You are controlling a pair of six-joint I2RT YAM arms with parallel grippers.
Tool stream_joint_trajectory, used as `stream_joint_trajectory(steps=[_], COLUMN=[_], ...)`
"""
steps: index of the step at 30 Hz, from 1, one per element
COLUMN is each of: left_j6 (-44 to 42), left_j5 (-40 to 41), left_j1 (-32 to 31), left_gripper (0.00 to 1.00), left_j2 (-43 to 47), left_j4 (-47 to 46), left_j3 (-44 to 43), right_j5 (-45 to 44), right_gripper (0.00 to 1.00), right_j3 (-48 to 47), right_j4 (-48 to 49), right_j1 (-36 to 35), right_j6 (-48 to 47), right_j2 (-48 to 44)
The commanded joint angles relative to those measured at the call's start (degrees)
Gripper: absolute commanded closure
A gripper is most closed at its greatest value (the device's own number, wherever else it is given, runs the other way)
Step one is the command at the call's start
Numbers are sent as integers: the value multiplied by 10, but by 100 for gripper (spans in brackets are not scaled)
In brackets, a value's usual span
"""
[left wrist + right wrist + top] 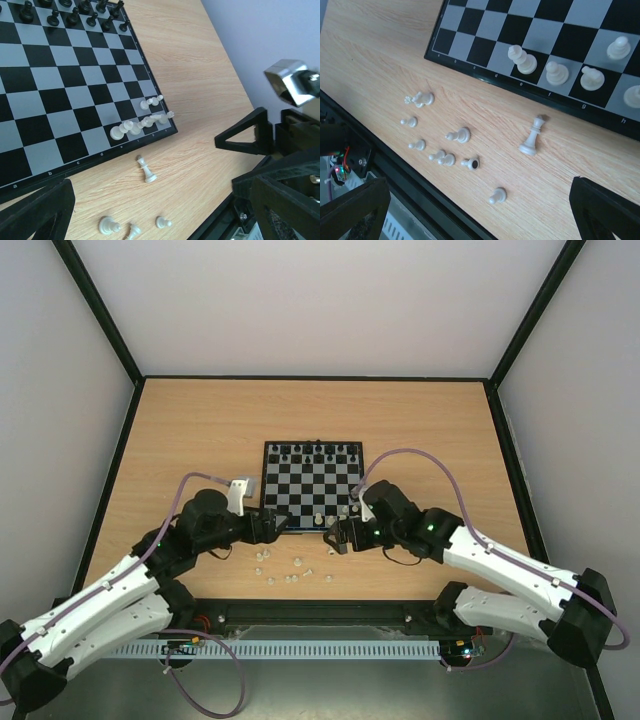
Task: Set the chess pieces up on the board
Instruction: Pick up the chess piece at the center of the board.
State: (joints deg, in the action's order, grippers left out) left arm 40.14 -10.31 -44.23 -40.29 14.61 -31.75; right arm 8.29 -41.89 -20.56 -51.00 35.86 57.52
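The board [300, 490] lies mid-table, with black pieces on its far rows. Several white chess pieces [556, 73] stand on its near right squares, also seen in the left wrist view [131, 127]. One taller white piece [532, 136] lies on its side on the table just off the board's near edge, also in the left wrist view [146, 170]. Several more white pieces [458, 135] lie loose on the table nearer the arms. My left gripper [284, 525] is open and empty at the board's near edge. My right gripper [334, 538] is open and empty above the tall piece.
The right arm's black finger [250, 137] shows close by in the left wrist view. A black rail [320, 612] runs along the table's near edge just behind the loose pieces. Black frame posts and pale walls enclose the table.
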Motion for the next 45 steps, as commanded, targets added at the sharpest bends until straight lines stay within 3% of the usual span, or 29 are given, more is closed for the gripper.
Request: stream_joint_trajectory(steps=[1,10,17,33,45], left_j6=[23,54,67,83,81], left_j5=[-16,1,29,100,104], left_j1=[-2,-2,-2,-2,-2], left_gripper=[1,1,1,1,1], left_j2=[17,58,80,191,203], left_j4=[-3,10,27,103,112], left_j3=[17,55,49,-4,-4], right_j5=[22,-77,-110,-154,-151], right_gripper=[1,27,41,55,56], right_j3=[5,-48,-100,-209,-236], right_j4=[-1,-45,-48,-87,-82], right_j1=[-3,-86,-139,-191,-197], right_j6=[-11,-14,-21,-50,-59], right_j2=[20,121,198,377,422])
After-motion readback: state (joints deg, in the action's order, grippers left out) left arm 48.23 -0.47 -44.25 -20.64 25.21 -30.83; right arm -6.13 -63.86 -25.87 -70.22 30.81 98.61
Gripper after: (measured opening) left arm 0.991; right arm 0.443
